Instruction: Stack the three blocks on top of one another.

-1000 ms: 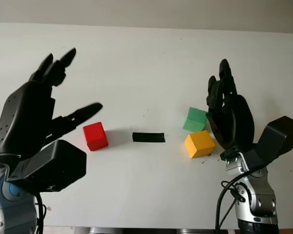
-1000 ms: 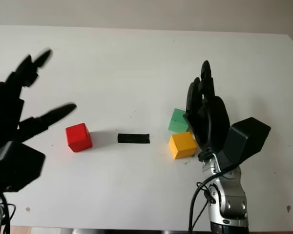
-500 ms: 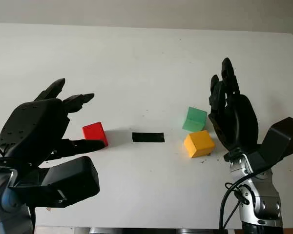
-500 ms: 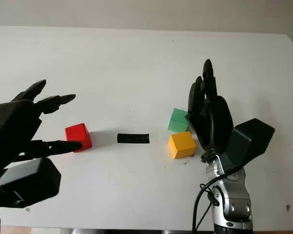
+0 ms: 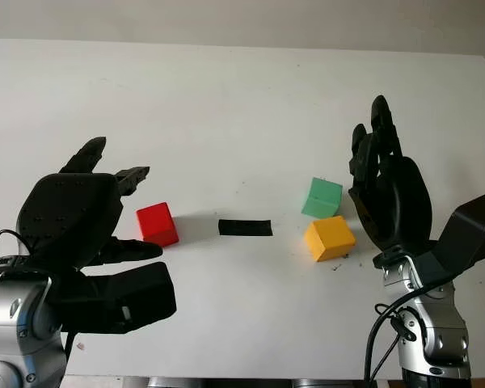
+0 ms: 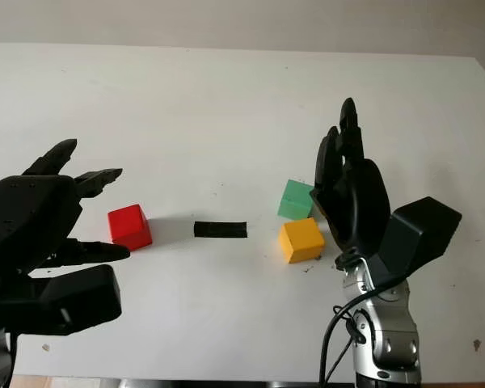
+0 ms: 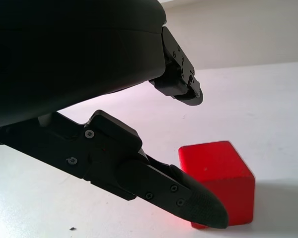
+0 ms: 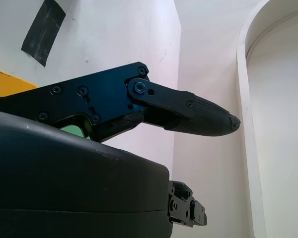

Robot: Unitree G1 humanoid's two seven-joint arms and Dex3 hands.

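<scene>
Left robot hand (image 5: 81,218): lower left of the head view, palm turned down and toward the frame centre, open and holding nothing. One finger (image 7: 188,198) reaches along the near side of the red block (image 5: 157,224); two others (image 5: 133,175) point over the worktop beyond it. The wrist view shows the finger overlapping the block, so no contact can be confirmed.

Right robot hand (image 5: 388,198): right of the frame, standing upright with fingers pointing to the far edge, palm facing the frame centre, open and empty. It stands just right of the yellow block (image 5: 330,238) and the green block (image 5: 322,197); contact with either cannot be told.

Worktop (image 5: 226,105): white and flat. Near edge runs along the bottom of the frame; far edge across the top; right edge slants in at upper right. Broad bare surface beyond the blocks and between the two robot hands.

Red block: plain cube, left of centre, sitting flat.

Black strip (image 5: 245,227): flat on the worktop at centre, between the red block and the other two.

Yellow block: cube, right of centre, turned slightly askew.

Green block: cube, just beyond the yellow one, corners nearly meeting.
</scene>
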